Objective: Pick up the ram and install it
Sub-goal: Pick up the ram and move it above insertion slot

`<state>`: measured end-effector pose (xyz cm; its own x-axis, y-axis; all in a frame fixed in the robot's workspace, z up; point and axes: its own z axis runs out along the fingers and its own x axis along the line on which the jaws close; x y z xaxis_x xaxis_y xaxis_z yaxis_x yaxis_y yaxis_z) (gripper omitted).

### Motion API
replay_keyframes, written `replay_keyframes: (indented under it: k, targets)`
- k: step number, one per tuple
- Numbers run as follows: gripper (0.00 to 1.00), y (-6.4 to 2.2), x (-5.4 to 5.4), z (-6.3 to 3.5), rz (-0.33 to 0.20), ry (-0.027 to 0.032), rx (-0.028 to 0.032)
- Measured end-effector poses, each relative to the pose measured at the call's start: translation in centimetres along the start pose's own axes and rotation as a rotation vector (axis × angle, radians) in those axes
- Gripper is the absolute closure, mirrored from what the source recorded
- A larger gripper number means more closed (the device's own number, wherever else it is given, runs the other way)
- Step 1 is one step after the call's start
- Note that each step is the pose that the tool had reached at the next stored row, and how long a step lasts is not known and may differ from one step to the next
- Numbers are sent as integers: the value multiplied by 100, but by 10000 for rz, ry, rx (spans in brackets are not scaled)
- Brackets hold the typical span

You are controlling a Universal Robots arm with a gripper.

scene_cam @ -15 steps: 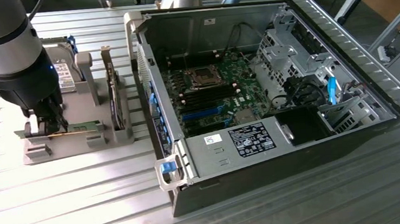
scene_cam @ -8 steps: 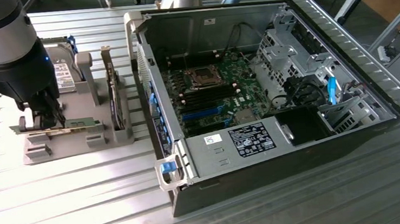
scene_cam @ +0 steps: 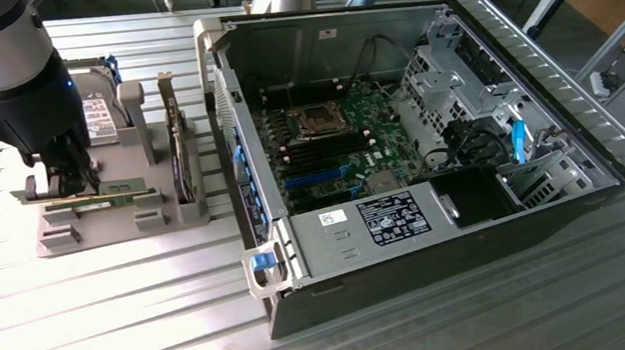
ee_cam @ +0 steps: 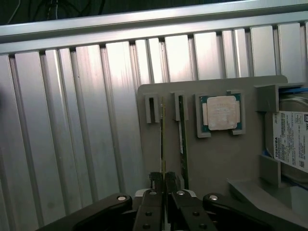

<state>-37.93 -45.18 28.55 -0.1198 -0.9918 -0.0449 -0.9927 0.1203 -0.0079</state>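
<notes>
The gripper is pinched shut on the ram, which is lifted clear of its slot of the grey holder. Just beside stands the twin stick. Farther off lies a processor, and beyond it the open computer case sits on the ribbed surface.
</notes>
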Motion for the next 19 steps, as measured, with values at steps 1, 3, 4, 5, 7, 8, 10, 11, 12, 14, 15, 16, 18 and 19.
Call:
replay_keyframes:
  k: [1, 3, 4, 5, 7, 8, 10, 11, 12, 14, 15, 16, 18, 19]
  targets:
    - [87, 0, 0, -3, 0, -4, 0]
    - [87, 0, 0, -10, 0, -10, -2]
    - [87, 0, -1, -13, 1, -13, -2]
    - [87, 0, -1, -17, 0, -15, -2]
    - [87, -1, -6, -122, 1, -55, -7]
    - [87, -1, -6, -138, 1, -59, -8]
    - [87, -1, -7, -152, 1, -65, -7]
    - [87, -1, -7, -160, 1, -68, -8]
    - [87, -1, -8, -167, 1, -71, -8]
    - [87, -1, -8, -179, 1, -76, -9]
    - [87, -2, -8, -187, 1, -77, -10]
    - [87, -2, -9, -193, 1, -80, -10]
    - [87, -2, -9, -205, 2, -84, -10]
    - [87, -2, -10, -221, 2, -90, -11]
